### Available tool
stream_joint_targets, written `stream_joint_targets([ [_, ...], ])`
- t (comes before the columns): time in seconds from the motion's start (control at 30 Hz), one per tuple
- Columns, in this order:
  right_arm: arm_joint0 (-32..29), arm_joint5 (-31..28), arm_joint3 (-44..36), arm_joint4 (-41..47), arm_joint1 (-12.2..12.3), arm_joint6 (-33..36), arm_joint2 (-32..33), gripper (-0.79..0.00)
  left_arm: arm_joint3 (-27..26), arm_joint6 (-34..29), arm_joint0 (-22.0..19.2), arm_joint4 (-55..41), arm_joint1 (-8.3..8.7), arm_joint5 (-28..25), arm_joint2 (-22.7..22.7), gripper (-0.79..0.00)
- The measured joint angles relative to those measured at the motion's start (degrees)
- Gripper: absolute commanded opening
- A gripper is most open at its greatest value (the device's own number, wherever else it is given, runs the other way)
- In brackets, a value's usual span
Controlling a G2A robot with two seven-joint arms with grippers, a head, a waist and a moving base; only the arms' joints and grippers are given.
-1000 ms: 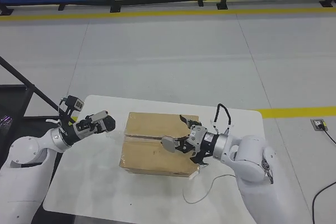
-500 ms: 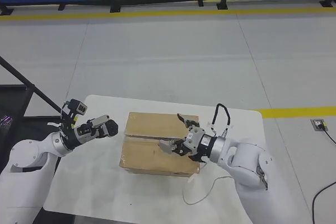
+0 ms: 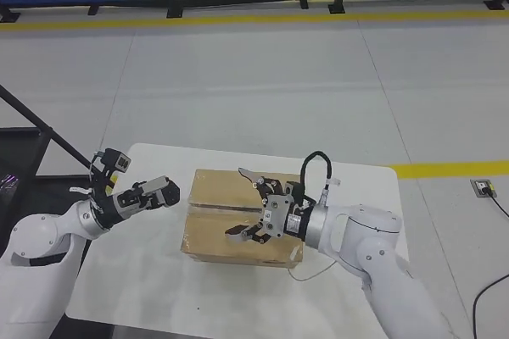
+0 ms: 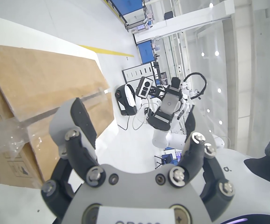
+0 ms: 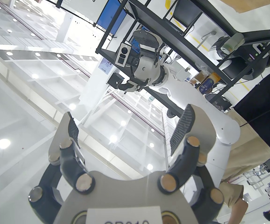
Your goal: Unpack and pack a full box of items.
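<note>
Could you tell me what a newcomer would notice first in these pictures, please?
A closed box sits in the middle of the table. The right end effector hangs over its top, spread wide open. The left end effector, also open, is beside the box, apart from it.

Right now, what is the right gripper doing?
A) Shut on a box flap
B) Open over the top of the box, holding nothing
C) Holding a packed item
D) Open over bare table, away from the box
B: in the top view the right gripper sits over the cardboard box with its fingers spread wide, and the right wrist view shows nothing between them.
</note>
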Motion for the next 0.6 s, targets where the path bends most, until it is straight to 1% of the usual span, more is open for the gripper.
stream_joint_targets([
  [0.27,-0.04,-0.01,-0.33,-0.65,-0.02,0.51,-0.62,0.000,0.05,-0.04,-0.03,-0.02,0.00,0.04,0.02,0.000],
  [0.33,1.27,0.27,-1.05,-5.61,0.02,0.69,-3.81,0.000,0.05,-0.04,-0.03,-0.02,0.00,0.04,0.02,0.000],
  [0.4,3.45,1.04,-1.35,-14.16,0.14,-2.07,-7.47,0.000,0.05,-0.04,-0.03,-0.02,0.00,0.04,0.02,0.000],
  [0.43,4.26,1.02,-1.12,-17.69,0.31,-2.36,-8.53,0.000,0.05,-0.04,-0.03,-0.02,0.00,0.04,0.02,0.000],
  [0.47,4.87,0.60,-0.57,-21.05,0.59,-1.54,-9.12,0.000,0.05,-0.04,-0.04,-0.02,0.00,0.04,0.02,0.000],
  [0.5,5.32,-0.86,0.65,-25.43,1.11,1.38,-9.29,0.000,0.05,-0.04,-0.03,-0.02,0.00,0.04,0.02,0.000],
  [0.57,5.60,-3.80,3.06,-32.29,2.07,8.97,-9.30,0.000,0.05,-0.04,-0.04,-0.02,0.00,0.04,0.02,0.000],
  [0.6,5.87,-5.56,4.83,-36.69,2.69,14.49,-9.32,0.000,0.05,-0.04,-0.03,-0.02,0.00,0.04,0.02,0.000],
])
